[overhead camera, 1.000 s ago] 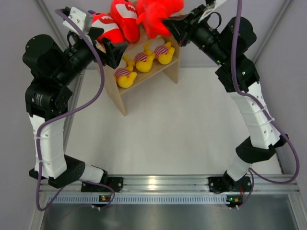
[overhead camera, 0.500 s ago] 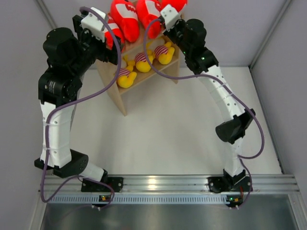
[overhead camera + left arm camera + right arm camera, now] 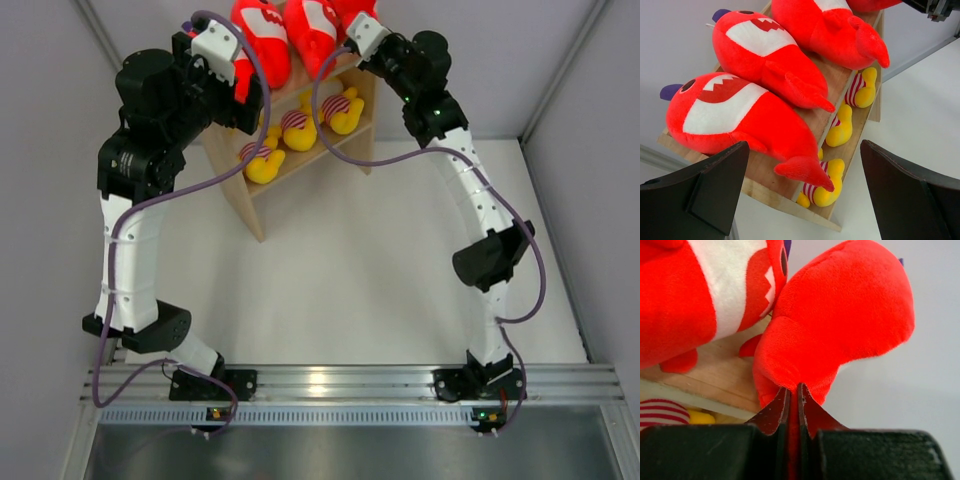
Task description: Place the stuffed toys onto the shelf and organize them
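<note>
- Top external view: the shelf [image 3: 247, 205] stands at the far side of the table [image 3: 380, 270]. Red sharks [image 3: 262, 42] lie along its top board and three yellow plushes [image 3: 298, 126] along its lower one. The left gripper [image 3: 243, 100] sits at the shelf's left front corner and the right gripper [image 3: 345, 47] at its right end. Neither set of fingers can be read from here, and the arms cover the outermost sharks.
- Left wrist view: this shows what the overhead view hides. The left gripper's fingers are spread wide, hold nothing, and frame the shelf's front. Three sharks lie mouth-up across the top board, with their tails reaching over its front edge above the yellow plushes. The risk I see is that an arm sweeping past the shelf's front could catch the near shark [image 3: 735, 115] by the tail and pull it off.
- Right wrist view: only here is the grip plain. The right gripper's fingers are pinched tight on a fold of the end shark [image 3: 845, 320], at the shelf's right end beside its neighbour [image 3: 705, 295]. Much of the end shark seems to hang past the board's end, with only wall behind it. Let go like this, it may roll off that end. If the arm backs away before opening, it would likely drag the shark off the shelf.
</note>
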You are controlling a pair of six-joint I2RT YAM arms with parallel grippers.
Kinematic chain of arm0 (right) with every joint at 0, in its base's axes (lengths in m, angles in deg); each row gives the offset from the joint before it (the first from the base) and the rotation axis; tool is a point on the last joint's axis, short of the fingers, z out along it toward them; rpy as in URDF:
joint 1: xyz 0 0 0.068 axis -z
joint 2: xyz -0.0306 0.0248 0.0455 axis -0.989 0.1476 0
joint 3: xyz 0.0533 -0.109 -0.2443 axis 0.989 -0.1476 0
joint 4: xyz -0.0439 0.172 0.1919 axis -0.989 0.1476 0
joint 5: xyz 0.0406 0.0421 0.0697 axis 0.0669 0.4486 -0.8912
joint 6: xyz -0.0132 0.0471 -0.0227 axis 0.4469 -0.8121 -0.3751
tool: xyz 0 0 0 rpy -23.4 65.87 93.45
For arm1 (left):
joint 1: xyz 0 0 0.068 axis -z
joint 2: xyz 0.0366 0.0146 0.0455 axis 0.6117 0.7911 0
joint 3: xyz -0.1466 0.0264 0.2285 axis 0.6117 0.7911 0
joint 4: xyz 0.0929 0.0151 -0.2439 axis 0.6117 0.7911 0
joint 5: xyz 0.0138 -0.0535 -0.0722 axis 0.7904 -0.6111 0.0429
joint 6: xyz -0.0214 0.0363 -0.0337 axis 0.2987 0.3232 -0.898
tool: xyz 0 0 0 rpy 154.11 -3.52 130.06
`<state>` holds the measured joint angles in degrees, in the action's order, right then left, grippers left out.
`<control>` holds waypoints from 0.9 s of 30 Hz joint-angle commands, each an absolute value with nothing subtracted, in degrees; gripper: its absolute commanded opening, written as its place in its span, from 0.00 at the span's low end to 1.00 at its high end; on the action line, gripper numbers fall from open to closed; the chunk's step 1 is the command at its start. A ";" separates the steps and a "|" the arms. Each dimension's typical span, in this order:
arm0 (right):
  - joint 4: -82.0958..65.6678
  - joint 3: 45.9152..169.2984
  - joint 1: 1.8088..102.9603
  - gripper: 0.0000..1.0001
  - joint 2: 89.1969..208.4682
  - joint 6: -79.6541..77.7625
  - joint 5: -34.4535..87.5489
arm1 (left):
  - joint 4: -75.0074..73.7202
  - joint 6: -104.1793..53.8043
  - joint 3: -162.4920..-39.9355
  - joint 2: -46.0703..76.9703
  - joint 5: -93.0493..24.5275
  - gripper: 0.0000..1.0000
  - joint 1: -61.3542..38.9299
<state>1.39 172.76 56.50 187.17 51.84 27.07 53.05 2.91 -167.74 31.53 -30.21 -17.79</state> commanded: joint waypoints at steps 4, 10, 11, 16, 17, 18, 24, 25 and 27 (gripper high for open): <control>-6.52 175.15 56.64 0.00 190.44 52.01 24.87 | 52.26 3.71 -169.06 29.96 -29.69 0.99 -17.85; -5.30 175.41 56.64 0.04 189.31 49.91 21.72 | 52.52 3.88 -168.00 29.08 -30.57 0.99 -17.85; -4.68 175.41 56.55 0.04 188.87 49.90 21.27 | 52.52 3.88 -167.83 28.99 -30.48 0.99 -17.85; -2.13 173.74 55.76 0.06 186.06 49.20 18.20 | 52.53 3.71 -167.30 28.46 -30.74 0.99 -17.94; -2.56 173.48 55.67 0.07 185.88 49.02 18.37 | 52.52 3.71 -167.21 28.37 -30.75 0.99 -17.94; -2.66 173.56 55.76 0.13 185.96 49.02 18.89 | 52.52 3.62 -167.03 28.20 -30.92 0.99 -17.85; -5.73 171.38 55.76 0.56 185.00 46.13 23.11 | 52.96 3.97 -166.42 27.67 -31.80 0.99 -17.94; -6.60 170.41 55.85 0.59 183.61 44.90 23.72 | 53.05 3.88 -166.07 27.67 -32.06 0.99 -17.94; -9.85 167.69 55.85 0.65 182.19 43.76 24.17 | 53.14 3.97 -165.63 27.58 -32.33 0.99 -17.94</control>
<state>-3.86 169.51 56.12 187.89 46.86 22.83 53.08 3.12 -166.38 29.32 -31.32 -17.79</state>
